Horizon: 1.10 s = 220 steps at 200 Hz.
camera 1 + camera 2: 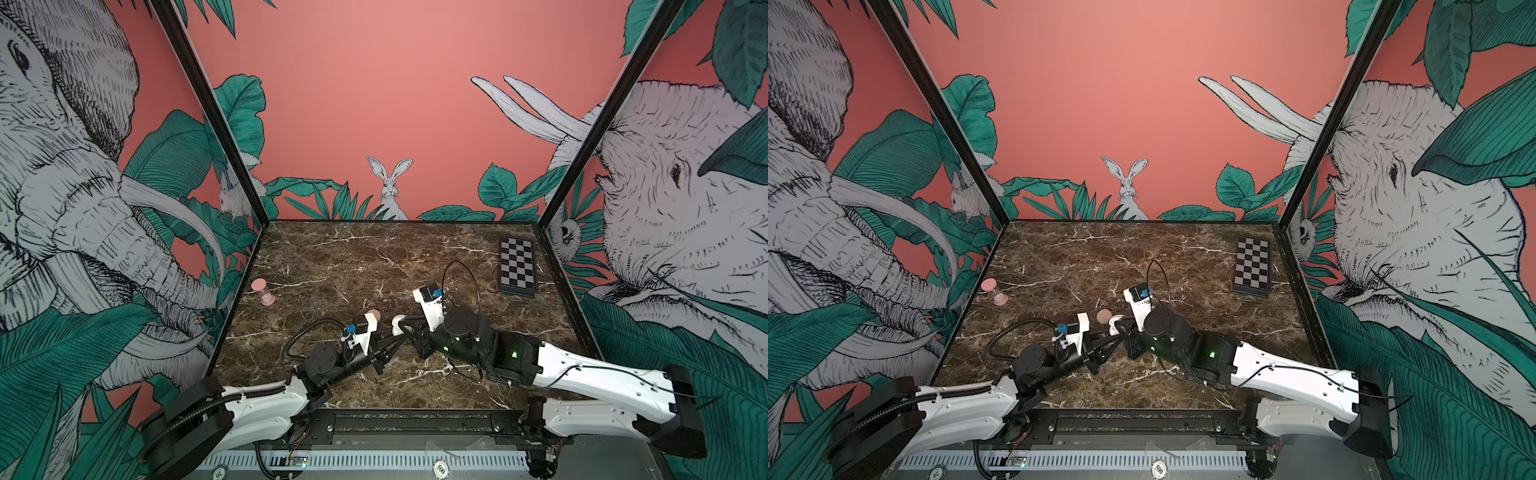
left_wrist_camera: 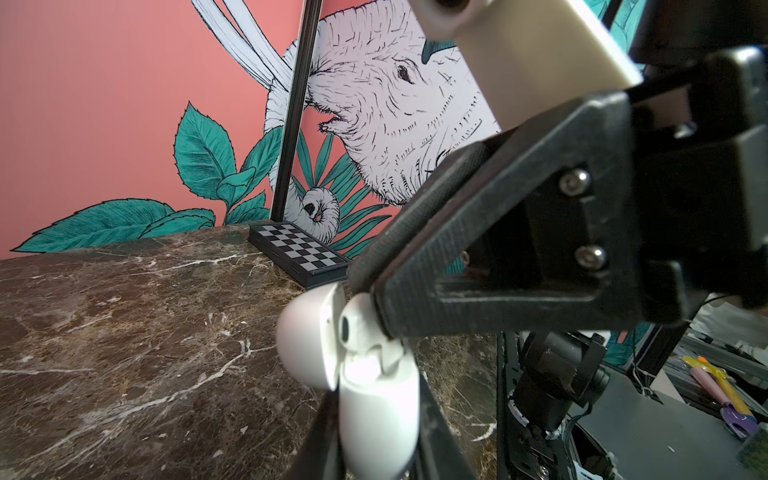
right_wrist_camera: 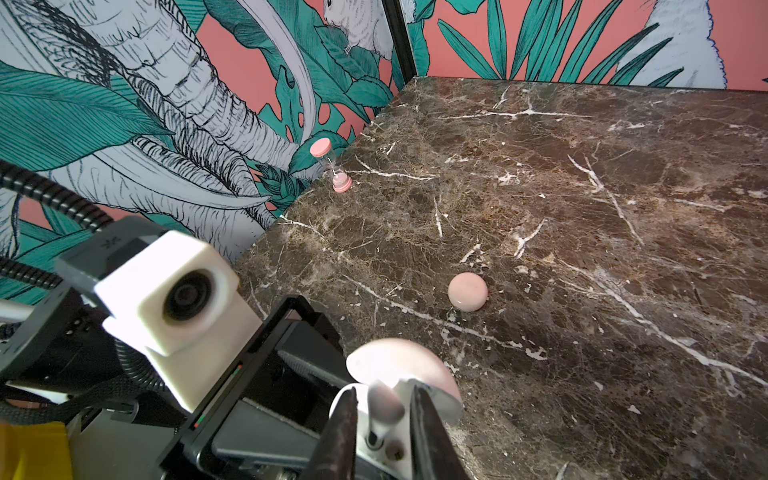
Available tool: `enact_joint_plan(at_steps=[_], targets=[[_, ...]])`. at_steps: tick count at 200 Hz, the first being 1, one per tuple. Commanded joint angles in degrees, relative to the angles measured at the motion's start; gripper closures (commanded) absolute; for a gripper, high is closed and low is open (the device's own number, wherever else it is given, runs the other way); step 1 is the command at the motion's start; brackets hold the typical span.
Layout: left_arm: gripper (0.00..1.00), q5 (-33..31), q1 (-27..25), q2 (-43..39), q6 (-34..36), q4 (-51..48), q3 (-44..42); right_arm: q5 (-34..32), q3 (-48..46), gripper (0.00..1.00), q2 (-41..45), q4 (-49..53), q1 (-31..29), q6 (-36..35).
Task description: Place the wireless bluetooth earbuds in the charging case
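Wrist (image 1: 459, 326) raised, right tool (image 3: 383, 394) astride earbud (image 3: 384, 409)

Table top (image 1: 332, 257): dark brown marble, mottled tan, crossed by thin white veins.
Charging case (image 2: 378, 407): plain glossy white, lid and body alike.
Earbud (image 2: 357, 328): white, with a dark round opening on its head.
Round case (image 3: 467, 291): plain pale pink.
Hourglass (image 3: 332, 170): pink caps, clear glass, pink sand; left edge.
Checkerboard (image 1: 517, 266): black and pale grey squares, black rim; far right.
Walls (image 1: 374, 83): salmon pink.
Leaves (image 1: 498, 187): teal green, black line hatching.
Elephants (image 1: 62, 187): greyish white, black ink hatching; left and right walls.
Rabbit (image 1: 390, 187): white, black outlines; far wall.
Left arm (image 1: 262, 403): white shell, black joints, black ribbed cable.
Right arm (image 1: 602, 374): white shell, black joints, small green lights.
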<state>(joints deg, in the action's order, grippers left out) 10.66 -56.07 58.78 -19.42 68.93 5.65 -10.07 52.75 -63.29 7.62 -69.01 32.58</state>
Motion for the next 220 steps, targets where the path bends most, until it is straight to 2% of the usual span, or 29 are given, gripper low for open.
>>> enact_joint_plan(at_steps=[1,90,166,204,220], targets=[[1.0,0.6,0.3,-0.9,0.8,1.5,1.0,-0.7,-0.2,0.75,1.6,-0.7,-0.4,-0.6],[1.0,1.5,0.3,-0.9,1.5,0.8,1.0,4.0,1.4,0.62,0.6,-0.1,-0.4,-0.5],[1.0,2.7,0.3,-0.9,1.8,-0.4,1.3,8.1,3.0,0.56,-0.7,-0.8,-0.3,-1.3],[1.0,2.9,0.3,-1.4,2.0,-0.5,1.3,7.4,3.0,0.55,0.0,-0.1,-0.3,-1.2],[1.0,3.2,0.3,-1.5,2.3,-0.5,1.2,5.6,3.0,0.51,1.3,0.8,-0.2,-1.6]])
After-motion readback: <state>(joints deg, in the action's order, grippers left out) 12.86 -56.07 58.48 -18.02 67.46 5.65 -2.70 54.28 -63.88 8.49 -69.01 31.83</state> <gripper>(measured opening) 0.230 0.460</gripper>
